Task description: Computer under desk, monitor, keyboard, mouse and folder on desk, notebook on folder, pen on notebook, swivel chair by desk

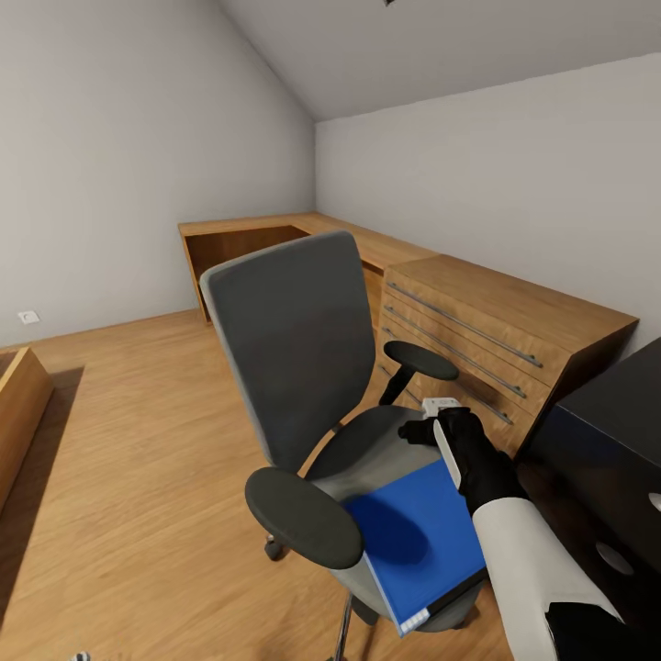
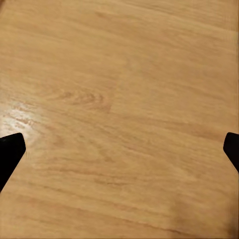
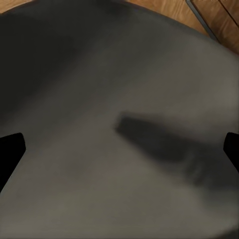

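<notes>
The right arm (image 1: 542, 560), white sleeve and black wrist, is the nearest thing, and it reaches forward over the swivel chair (image 1: 303, 386). The right gripper (image 1: 439, 424) hangs above the grey seat, just past the far edge of the folder (image 1: 418, 537). In the right wrist view its 2 fingertips (image 3: 10, 152) stand far apart with only seat cushion between them, so the jaws are wide and hold nothing. The left gripper (image 2: 119, 149) is also spread wide, over the bare wooden floor (image 2: 119, 74).

The chair stands with its back toward the long wooden cabinet (image 1: 496, 340), and the black desk (image 1: 615, 413) is at the right, very near. The folder lies flat on the front part of the seat, 1 corner sticking out over the seat edge, partly under the armrest (image 1: 303, 516).

I think the step now is to take the folder. A thin flat thing is difficult to pinch from above, so it seems better to bring the gripper back and low to the overhanging corner, put 1 finger under and 1 over, and close firmly. The armrest is close, so the approach should avoid it, and a push on the seat may roll the chair.
</notes>
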`<state>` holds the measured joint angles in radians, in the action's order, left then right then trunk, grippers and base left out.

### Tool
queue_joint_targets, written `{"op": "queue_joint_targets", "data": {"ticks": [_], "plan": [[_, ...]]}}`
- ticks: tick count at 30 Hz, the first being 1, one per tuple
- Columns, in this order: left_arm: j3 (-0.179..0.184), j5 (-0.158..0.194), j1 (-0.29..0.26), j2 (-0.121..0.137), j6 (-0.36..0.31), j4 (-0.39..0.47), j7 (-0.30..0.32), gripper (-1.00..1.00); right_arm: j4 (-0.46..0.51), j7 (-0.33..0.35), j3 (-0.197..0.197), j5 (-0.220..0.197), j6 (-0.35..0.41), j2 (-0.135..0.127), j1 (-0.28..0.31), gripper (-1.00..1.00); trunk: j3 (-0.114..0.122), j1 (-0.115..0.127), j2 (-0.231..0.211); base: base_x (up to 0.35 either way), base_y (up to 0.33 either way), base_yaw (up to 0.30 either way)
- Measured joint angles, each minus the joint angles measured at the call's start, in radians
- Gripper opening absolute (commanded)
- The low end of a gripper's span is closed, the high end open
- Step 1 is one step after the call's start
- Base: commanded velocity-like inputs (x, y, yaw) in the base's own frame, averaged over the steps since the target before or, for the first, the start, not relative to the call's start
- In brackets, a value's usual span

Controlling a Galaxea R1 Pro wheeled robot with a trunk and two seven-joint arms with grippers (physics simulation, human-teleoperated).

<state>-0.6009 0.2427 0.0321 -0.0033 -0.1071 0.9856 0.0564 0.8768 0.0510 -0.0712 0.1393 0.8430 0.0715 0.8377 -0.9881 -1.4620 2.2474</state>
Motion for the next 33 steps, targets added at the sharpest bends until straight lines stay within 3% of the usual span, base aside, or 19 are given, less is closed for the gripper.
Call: {"op": "queue_joint_targets", "data": {"ticks": [6,20,25,33], "plan": [[0.003,-0.001,0.0,-0.001,0.035,-0.02,-0.001,1.0,0.001,0.001,0.0,0.0,-0.005,-0.001,-0.002,1.0,0.0,0.0,0.0,0.0,0.0,0.0],[0.003,-0.002,0.0,-0.001,0.038,-0.025,0.001,1.0,0.0,0.001,0.0,0.0,0.002,-0.001,-0.005,1.0,0.0,0.0,0.0,0.0,0.0,0.0],[0.004,-0.002,0.0,-0.001,0.038,-0.035,0.0,1.0,0.019,0.0,0.0,0.002,0.099,-0.002,-0.005,1.0,0.0,0.0,0.0,0.0,0.0,0.0],[0.005,-0.003,0.0,-0.001,0.039,-0.041,-0.001,1.0,0.051,-0.003,-0.001,0.007,0.191,-0.005,-0.005,1.0,0.0,0.0,0.0,-0.001,0.0,0.0]]}}
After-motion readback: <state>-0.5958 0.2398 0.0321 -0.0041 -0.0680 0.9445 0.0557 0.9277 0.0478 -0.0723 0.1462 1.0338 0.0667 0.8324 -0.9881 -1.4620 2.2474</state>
